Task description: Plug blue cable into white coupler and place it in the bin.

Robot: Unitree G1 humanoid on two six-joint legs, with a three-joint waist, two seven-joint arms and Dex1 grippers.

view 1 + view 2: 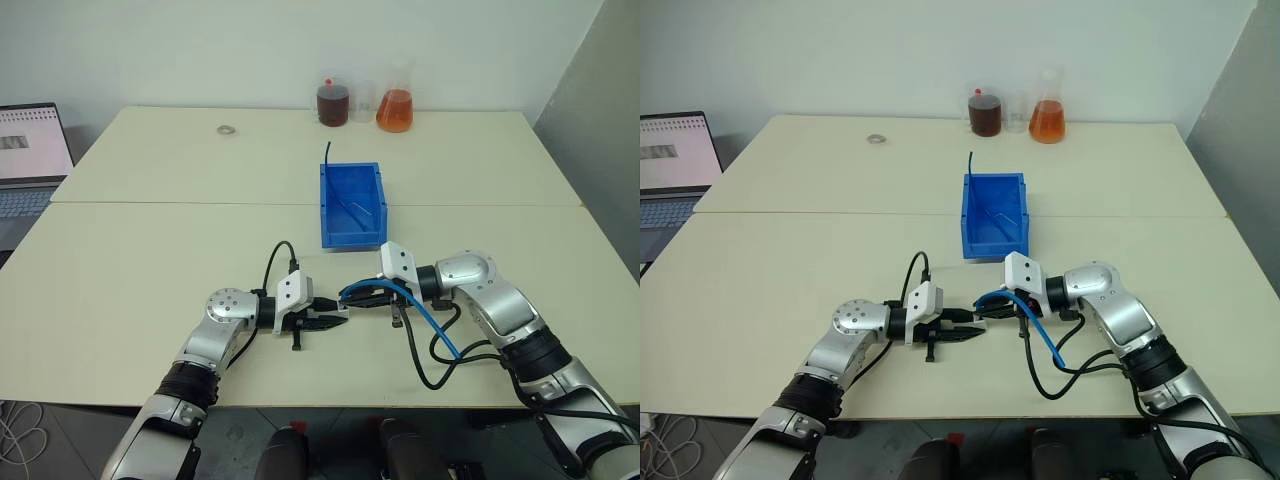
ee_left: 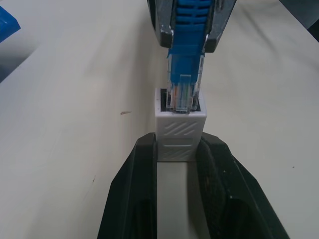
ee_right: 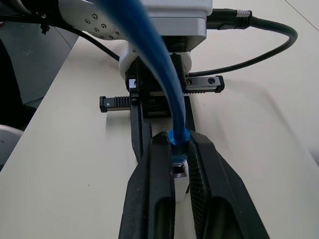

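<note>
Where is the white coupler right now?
The white coupler is clamped in the left gripper just above the table top, in front of the bin. The blue cable, held by the right gripper, has its plug at the coupler's socket.

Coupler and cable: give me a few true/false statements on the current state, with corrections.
1. The left gripper is shut on the white coupler. True.
2. The right gripper is open, holding nothing. False: it is shut on the blue cable just behind the clear plug.
3. The plug's tip sits at the coupler's socket opening. True.
4. The coupler lies inside the bin. False: it is held over the table, nearer the robot than the bin.
5. Two vessels of dark and orange liquid stand at the table's far edge. True.
</note>
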